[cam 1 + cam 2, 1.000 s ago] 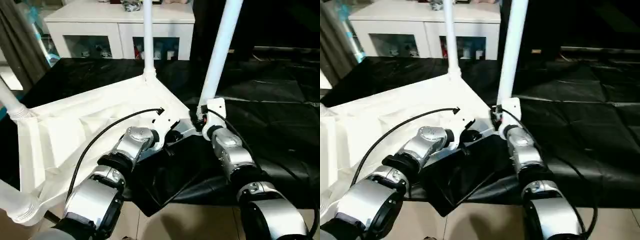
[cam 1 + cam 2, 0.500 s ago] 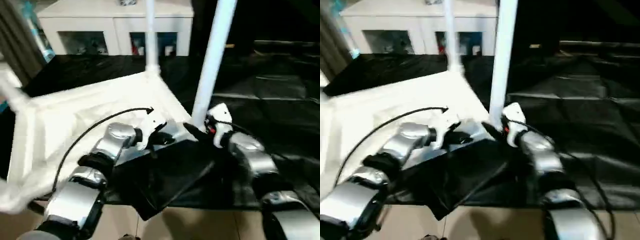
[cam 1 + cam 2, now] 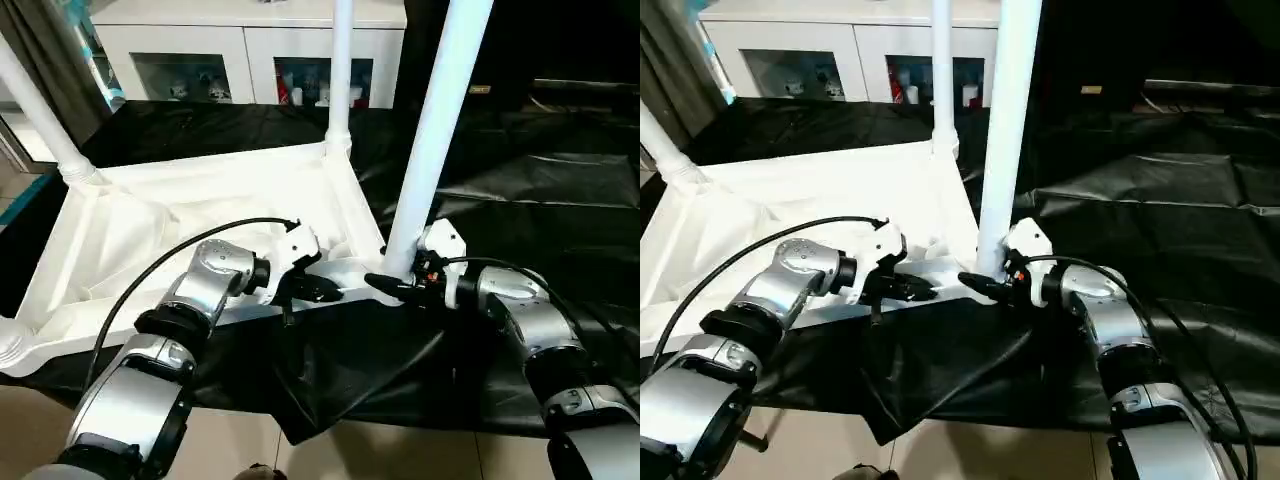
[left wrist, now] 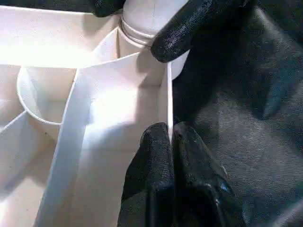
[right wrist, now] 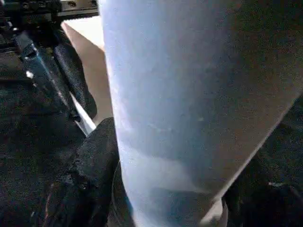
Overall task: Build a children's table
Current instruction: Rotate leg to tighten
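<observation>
The table (image 3: 200, 215) is lying upside down, legs up. The left gripper (image 3: 325, 292) is pinching its near rim (image 4: 168, 101); the right gripper (image 3: 392, 285), just beside it, is clasping the corner leg (image 3: 432, 135).

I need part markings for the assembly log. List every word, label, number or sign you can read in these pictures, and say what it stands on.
None can be read.
children's table: plain white, with no print on the underside or the legs.
left gripper and right gripper: black fingers, no lettering.
white cabinet: the things behind its glass doors are too small to read.
black sheet: bears no marking.
</observation>
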